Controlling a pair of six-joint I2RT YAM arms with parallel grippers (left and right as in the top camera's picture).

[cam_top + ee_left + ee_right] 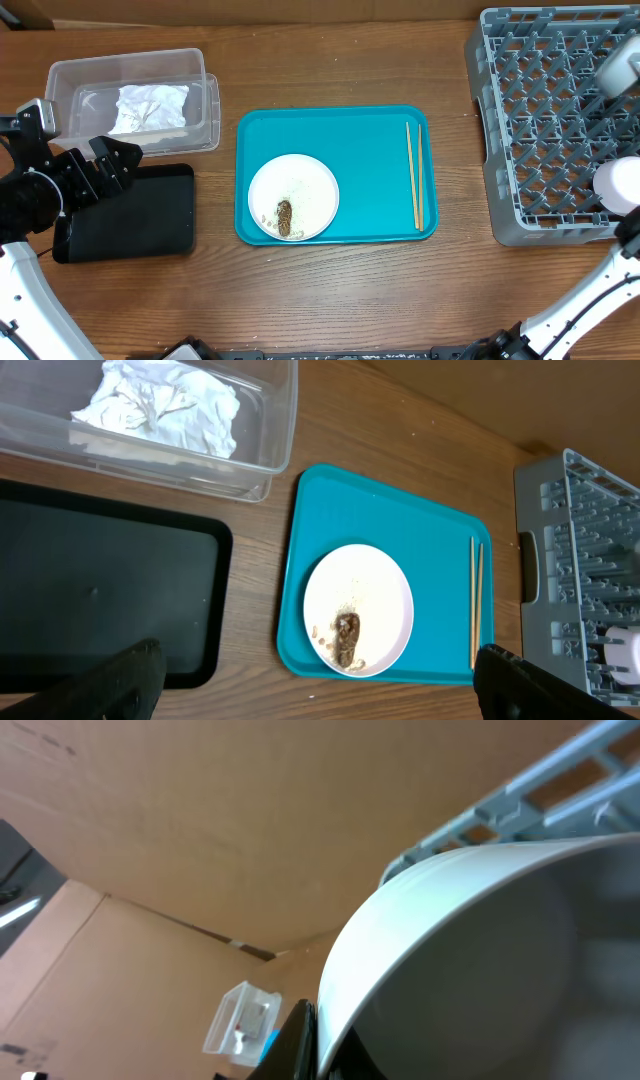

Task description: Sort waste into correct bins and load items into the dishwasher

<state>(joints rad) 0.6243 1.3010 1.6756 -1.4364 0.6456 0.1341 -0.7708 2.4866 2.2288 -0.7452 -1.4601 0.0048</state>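
Overhead, the clear tub point(80, 80) is seen at the far left corner of the surface point(330, 290), with the crumpled napkin point(150, 108) lying inside it. The black tray point(150, 215) is set just in front of the tub, by the left edge. A teal tray point(370, 150) is placed at the middle of the surface. The plate point(300, 180) sits in the teal tray's near left corner, and a brown lump point(284, 217) and loose rice point(320, 635) are carried on the plate's near side. The chopsticks point(413, 175) are laid side by side along the teal tray's right edge. The rack point(540, 120) is stood at the far right corner of the surface, and two pale items are seen at its right side, cut off by the frame.

The left fingers point(118, 158) are spread wide over the black tray's far left corner, and nothing is held between them.

Of the right arm point(590, 300) only a stretch at the near right corner is caught overhead. In the right wrist view the right fingers point(298, 1042) are closed, one dark finger being seen on each side of the rim of a pale rounded dish point(470, 960) that fills the lower right of the frame, with the rack behind. The dish's rim is pinched between the fingers.
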